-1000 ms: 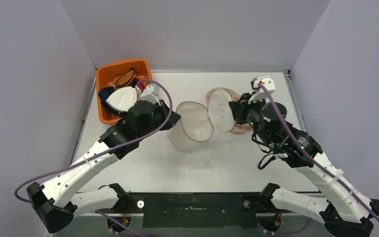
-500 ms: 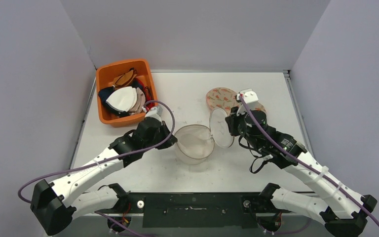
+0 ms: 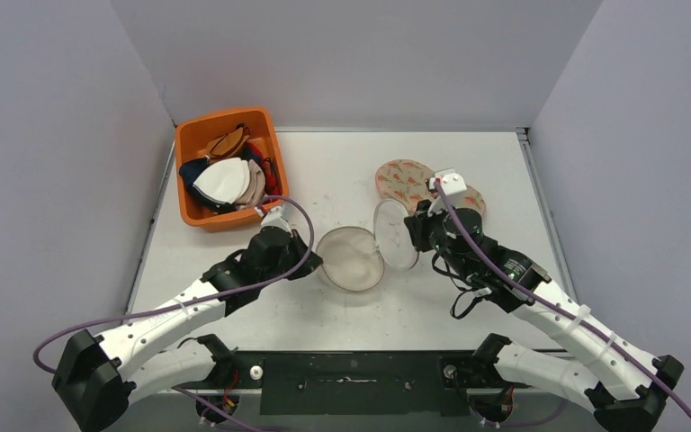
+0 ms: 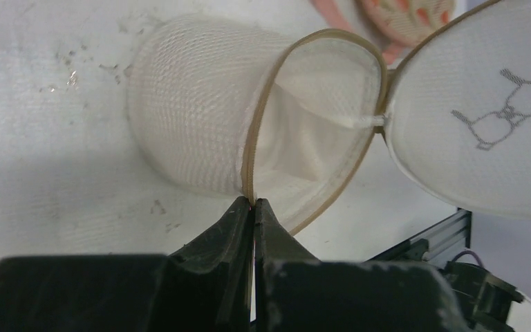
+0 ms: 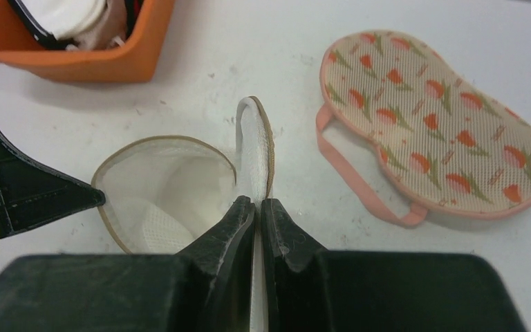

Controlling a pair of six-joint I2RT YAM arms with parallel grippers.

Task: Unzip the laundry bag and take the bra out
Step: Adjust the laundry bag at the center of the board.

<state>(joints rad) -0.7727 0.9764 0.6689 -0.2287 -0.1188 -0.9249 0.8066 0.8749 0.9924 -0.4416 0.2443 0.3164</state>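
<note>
The laundry bag [image 3: 351, 261] is a round white mesh pouch with a tan rim, lying unzipped in mid-table. My left gripper [image 3: 317, 262] is shut on the near-left edge of its rim [image 4: 247, 173]. The bag's round lid [image 3: 394, 234] stands up on edge, and my right gripper [image 3: 416, 232] is shut on its rim [image 5: 256, 152]. Inside, the bag [image 5: 159, 183] shows only white lining. The bra [image 3: 407, 180], pink with a floral print, lies flat on the table behind the lid, outside the bag [image 5: 435, 117].
An orange bin [image 3: 225, 219] holding several other bras stands at the back left [image 5: 83, 62]. The side walls close in left and right. The black rail runs along the near edge [image 3: 351, 371].
Both arms have drawn nearer and lower with the bag, bringing it down onto the table. The floral bra, half hidden before, now lies in plain sight behind the lid.
</note>
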